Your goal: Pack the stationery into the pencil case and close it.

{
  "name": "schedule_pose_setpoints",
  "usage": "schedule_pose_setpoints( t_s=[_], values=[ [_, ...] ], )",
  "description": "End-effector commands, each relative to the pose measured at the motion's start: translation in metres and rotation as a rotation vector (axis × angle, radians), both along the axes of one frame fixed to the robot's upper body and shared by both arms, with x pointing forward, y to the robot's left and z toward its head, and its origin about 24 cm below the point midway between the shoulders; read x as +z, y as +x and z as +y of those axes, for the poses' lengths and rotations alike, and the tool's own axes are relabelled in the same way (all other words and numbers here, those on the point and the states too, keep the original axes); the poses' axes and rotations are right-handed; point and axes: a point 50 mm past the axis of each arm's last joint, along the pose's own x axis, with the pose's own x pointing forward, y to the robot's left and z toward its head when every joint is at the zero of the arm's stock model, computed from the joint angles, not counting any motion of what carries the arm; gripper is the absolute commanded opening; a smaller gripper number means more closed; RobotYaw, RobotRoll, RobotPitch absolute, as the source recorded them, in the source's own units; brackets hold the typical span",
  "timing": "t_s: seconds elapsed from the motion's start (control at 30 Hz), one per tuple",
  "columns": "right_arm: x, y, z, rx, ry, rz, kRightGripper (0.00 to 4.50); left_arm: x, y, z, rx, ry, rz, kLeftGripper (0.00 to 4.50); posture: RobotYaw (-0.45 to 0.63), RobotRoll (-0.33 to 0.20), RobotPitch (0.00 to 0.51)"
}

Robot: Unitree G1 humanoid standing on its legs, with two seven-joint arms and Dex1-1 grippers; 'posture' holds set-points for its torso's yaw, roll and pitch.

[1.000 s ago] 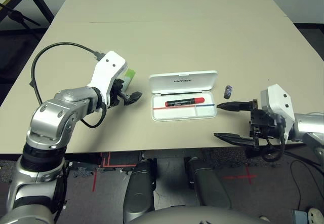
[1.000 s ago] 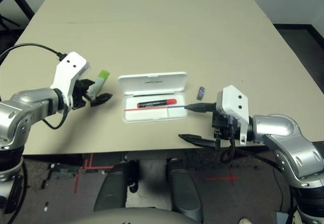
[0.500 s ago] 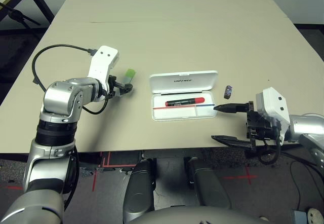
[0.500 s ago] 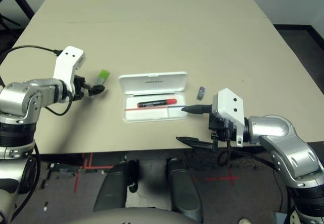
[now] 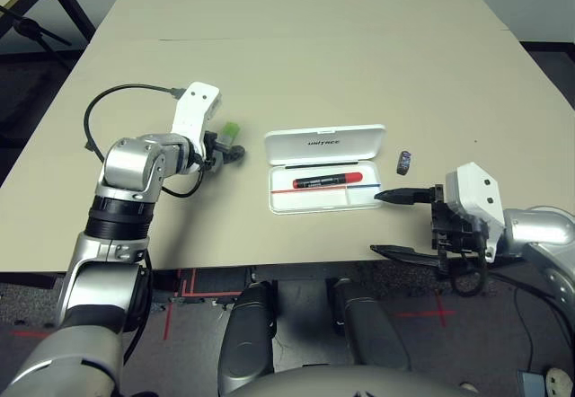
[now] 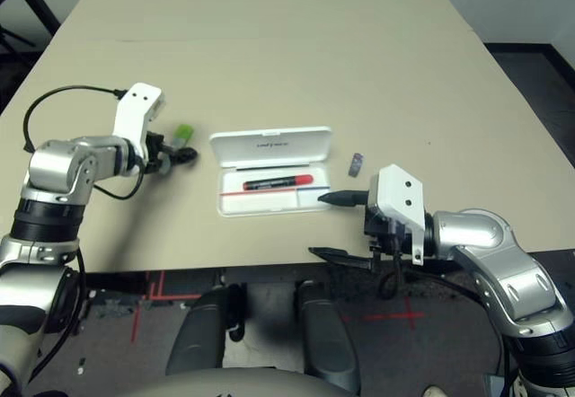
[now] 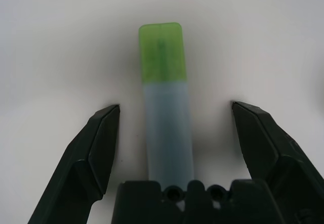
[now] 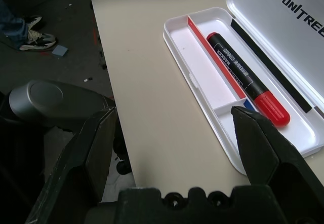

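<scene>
Table: broad beige top, bearing all the items below.

Left arm: silver, bent over the table's left part, a black cable looping behind it. Left gripper: fingers spread wide, one on either side of the highlighter, neither touching it.

Right arm: silver, at the table's near right edge. Right gripper: fingers spread wide, nothing between them; it points toward the right end of the pencil case, one finger over the table top, the other off the near edge.

Pencil case: flat white box, open, near the middle of the table. Lid laid back on the far side, dark lettering on it. Tray toward the robot, a red-and-blue line running along it.

Red marker: black end to the left, red end to the right; lying lengthwise in the tray's far compartment, along the line.

Highlighter: pale body, bright green cap; flat on the table left of the pencil case, well apart from it, cap pointing away from the left gripper.

Small dark cylinder: stubby piece on the table just right of the pencil case, beyond the right gripper, not touching either.
</scene>
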Motion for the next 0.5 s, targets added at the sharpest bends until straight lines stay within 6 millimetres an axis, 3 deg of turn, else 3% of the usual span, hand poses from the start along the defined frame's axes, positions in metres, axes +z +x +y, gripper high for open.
schedule_pose_setpoints(
  t_s=[0.03,0.13,0.37,0.5],
  values=[
    [0.0,-0.001,0.002,0.01,0.0,-0.006,4.46,-0.01,0.0,-0.001,-0.002,0.013,0.034,4.5,-0.09,0.0,0.187],
    [0.0,-0.001,0.002,0.01,0.0,-0.009,4.5,-0.011,-0.001,-0.002,-0.008,0.011,0.042,3.91,-0.09,0.0,0.186],
    [0.0,0.002,0.003,0.021,-0.002,-0.019,4.5,-0.012,-0.007,0.005,-0.018,0.036,0.05,1.18,-0.08,0.0,0.185],
    [-0.001,0.003,0.004,0.026,-0.002,-0.02,4.5,-0.009,-0.013,0.013,-0.041,0.067,0.05,1.09,-0.07,0.0,0.185]
  ],
)
